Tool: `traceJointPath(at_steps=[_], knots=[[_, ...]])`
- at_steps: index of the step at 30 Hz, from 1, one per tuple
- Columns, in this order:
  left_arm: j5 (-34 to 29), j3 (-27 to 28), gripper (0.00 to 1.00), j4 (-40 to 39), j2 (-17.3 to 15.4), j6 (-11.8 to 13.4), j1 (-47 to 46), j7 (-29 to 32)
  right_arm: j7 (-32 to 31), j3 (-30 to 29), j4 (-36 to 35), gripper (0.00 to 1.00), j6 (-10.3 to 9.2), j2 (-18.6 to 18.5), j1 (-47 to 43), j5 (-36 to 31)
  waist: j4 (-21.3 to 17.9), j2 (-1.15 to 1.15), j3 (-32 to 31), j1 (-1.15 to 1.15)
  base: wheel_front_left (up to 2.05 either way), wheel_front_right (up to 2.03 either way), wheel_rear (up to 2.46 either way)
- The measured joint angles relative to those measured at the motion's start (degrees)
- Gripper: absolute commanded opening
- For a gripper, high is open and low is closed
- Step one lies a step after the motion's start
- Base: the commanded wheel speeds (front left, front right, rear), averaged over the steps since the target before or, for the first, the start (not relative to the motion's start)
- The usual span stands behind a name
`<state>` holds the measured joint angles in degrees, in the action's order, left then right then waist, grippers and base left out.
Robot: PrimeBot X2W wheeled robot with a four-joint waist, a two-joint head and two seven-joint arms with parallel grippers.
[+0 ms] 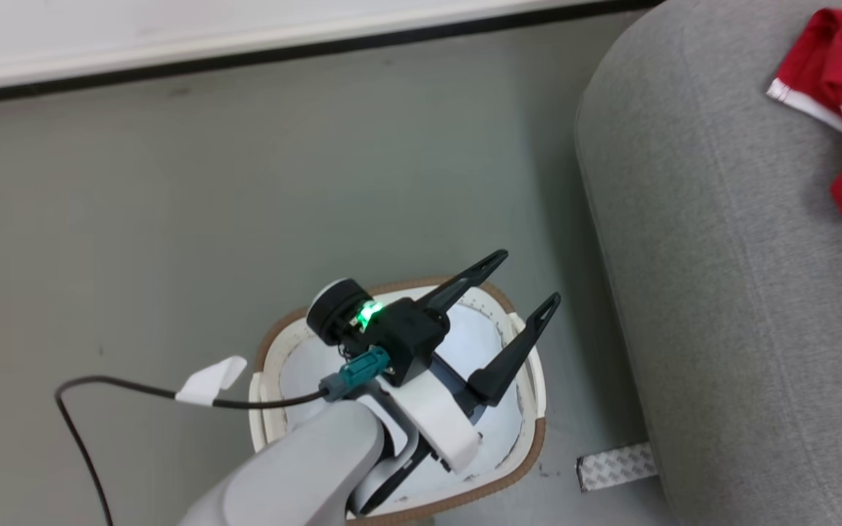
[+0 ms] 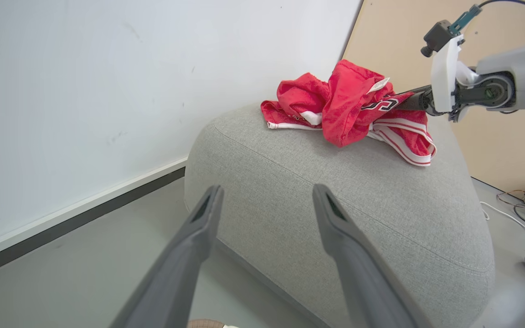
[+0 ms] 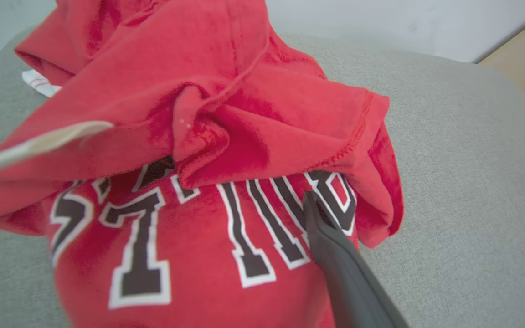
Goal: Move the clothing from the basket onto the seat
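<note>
**Red clothing up on the seat, both tools spread**

Over on the seat [image 2: 335,196], toward its far end: the clothing [image 2: 349,105], a crumpled red heap with white-striped trim, black lettering edged in white, and a small white label poking up. All of it resting on the grey upholstery.

At the heap's side, the right tool [image 2: 410,100], reaching in level from a white wrist and a pale forearm, dark fingers tucked into the folds. In the right wrist view, one finger [image 3: 335,255] lying across the lettering, well off the middle as with parted jaws; its mate buried under red fabric. Released by the look of it — whether any fold is caught underneath, impossible to tell.

Lower down, the left tool [image 1: 528,277], hanging above the basket [image 1: 266,420] with its two fingers wide apart and nothing between them. Points toward the seat's rounded flank, tips just past the brown rim. Inside the basket, a pale lining visible around the arm.

Basket on the floor [image 1: 172,219] near the seat, a strip of floor between the two. From the left wrist, a black cable [image 1: 129,381] with a white tag — trailing off to the side. Behind, a white wall [image 2: 84,91] with a dark skirting line.
</note>
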<state>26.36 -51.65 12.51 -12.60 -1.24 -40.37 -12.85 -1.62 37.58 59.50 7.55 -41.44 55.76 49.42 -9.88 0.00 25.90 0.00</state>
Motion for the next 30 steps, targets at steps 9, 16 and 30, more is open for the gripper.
traceJointPath(at_steps=[9,16,30], knots=[[1.7,0.8,1.0,1.1,0.0,0.3,3.6,-1.4,-4.1,6.3,-4.5,1.0,0.0,0.2,-0.6,0.8,-1.1,0.0,-7.1,0.0,0.0,0.0,0.0],[3.2,2.4,1.0,1.3,-0.7,1.3,7.2,-1.9,-5.0,11.1,-10.4,1.0,0.0,-1.4,-1.6,1.6,-1.9,0.0,-13.9,0.0,0.0,0.0,0.0],[5.0,12.4,1.0,-2.9,-4.5,5.9,15.0,-2.3,2.1,13.4,-24.5,1.0,0.0,-1.8,-4.0,5.0,-0.5,0.0,-25.1,-0.01,0.0,0.0,0.0]])
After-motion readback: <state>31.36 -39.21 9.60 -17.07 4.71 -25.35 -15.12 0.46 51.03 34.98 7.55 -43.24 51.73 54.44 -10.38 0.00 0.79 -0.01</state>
